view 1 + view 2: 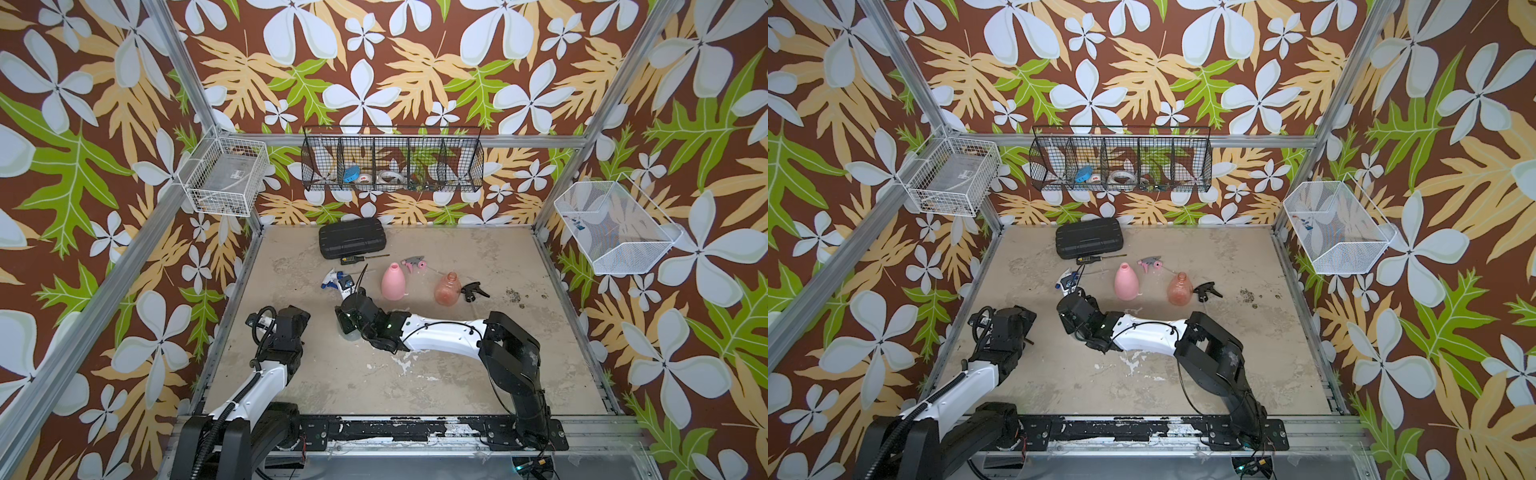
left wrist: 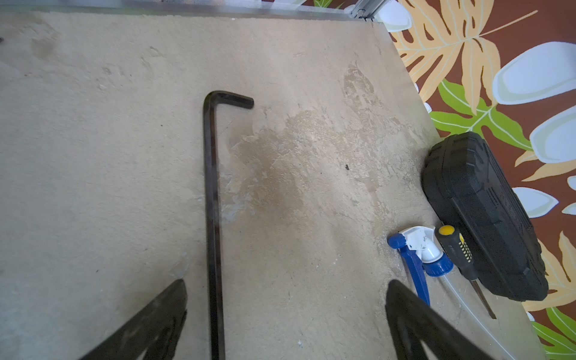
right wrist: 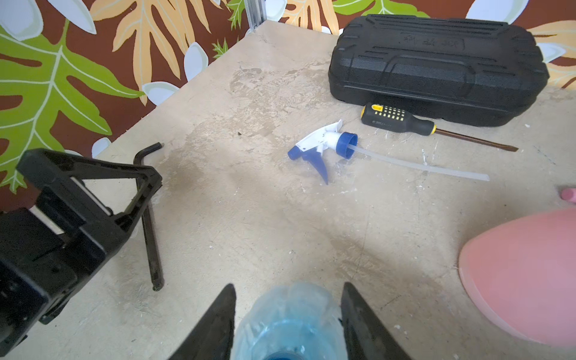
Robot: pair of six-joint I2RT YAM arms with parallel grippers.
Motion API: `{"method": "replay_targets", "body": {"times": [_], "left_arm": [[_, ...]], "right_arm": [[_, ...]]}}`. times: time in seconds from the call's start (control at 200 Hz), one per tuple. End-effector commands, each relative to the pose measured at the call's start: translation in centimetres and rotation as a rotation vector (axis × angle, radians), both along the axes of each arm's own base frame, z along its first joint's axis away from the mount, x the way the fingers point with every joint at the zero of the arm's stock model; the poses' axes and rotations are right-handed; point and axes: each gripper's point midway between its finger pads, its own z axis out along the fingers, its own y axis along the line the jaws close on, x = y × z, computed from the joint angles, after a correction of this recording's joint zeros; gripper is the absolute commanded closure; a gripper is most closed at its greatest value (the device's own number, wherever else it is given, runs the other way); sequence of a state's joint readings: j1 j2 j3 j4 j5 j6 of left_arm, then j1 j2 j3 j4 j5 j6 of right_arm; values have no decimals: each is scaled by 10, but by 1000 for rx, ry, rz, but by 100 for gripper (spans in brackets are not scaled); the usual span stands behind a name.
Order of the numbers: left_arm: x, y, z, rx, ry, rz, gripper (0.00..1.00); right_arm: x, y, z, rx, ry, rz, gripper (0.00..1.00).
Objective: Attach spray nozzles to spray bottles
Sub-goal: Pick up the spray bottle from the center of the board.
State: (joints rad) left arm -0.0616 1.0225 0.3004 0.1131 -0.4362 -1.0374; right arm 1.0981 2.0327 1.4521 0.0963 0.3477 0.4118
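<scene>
1. Leafy floral wallpaper [image 1: 374, 62] is wrapping the cell on three sides, and the worn beige counter [image 1: 484, 390] is carrying every piece of the job
2. Reaching over toward the left arm's side, the right tool [image 3: 288, 285] is straddling the clear bluish bottle [image 3: 286, 314], one finger hugging each wall. I cannot tell whether it is already pinching. The aim is probably to steady the bottle for a head
3. Just beyond it, the white-and-blue nozzle [image 3: 324, 145] is lying on its side with its dip tube stretching flat, close to the screwdriver [image 3: 399, 120] and the black case [image 3: 436, 62]. Being the nearest head, it is likely meant for this bottle
4. Spread wide and carrying nothing, the left tool [image 2: 286, 280] is hanging over a hex key [image 2: 212, 202], seemingly free to fetch that head
5. Further right, the pink bottle [image 1: 392, 282] and the orange-red bottle [image 1: 448, 289] are standing upright with bare necks. The grey-and-pink nozzle [image 1: 413, 264] is lying near the first and the black nozzle [image 1: 473, 291] just beside the second, so each pair is sitting ready, none joined yet
</scene>
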Motion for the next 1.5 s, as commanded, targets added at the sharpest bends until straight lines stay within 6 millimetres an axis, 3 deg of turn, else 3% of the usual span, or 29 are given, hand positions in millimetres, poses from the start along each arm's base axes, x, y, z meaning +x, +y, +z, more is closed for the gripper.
{"method": "replay_targets", "body": {"times": [0.0, 0.41, 0.901, 1.021, 1.131, 1.316, 1.491], "left_arm": [[2, 0, 3, -4, -18, 4, 1], [4, -3, 3, -11, -31, -16, 2], [5, -4, 3, -13, -40, -26, 3], [7, -8, 2, -18, -66, -51, 5], [6, -11, -2, -30, -114, -71, 13], [11, -22, 3, -14, -154, -164, 12], [16, -43, 18, 19, -279, -322, 13]], "right_arm": [[3, -2, 3, 0, -16, -29, 47], [3, -5, -1, -10, -26, -53, 49], [2, -8, 3, -8, -45, -72, 61], [1, -10, 10, -2, -60, -80, 69], [1, -12, 19, 12, -67, -87, 73], [0, -19, 32, 12, -79, -104, 80], [-1, -48, 57, -4, -110, -178, 88]]}}
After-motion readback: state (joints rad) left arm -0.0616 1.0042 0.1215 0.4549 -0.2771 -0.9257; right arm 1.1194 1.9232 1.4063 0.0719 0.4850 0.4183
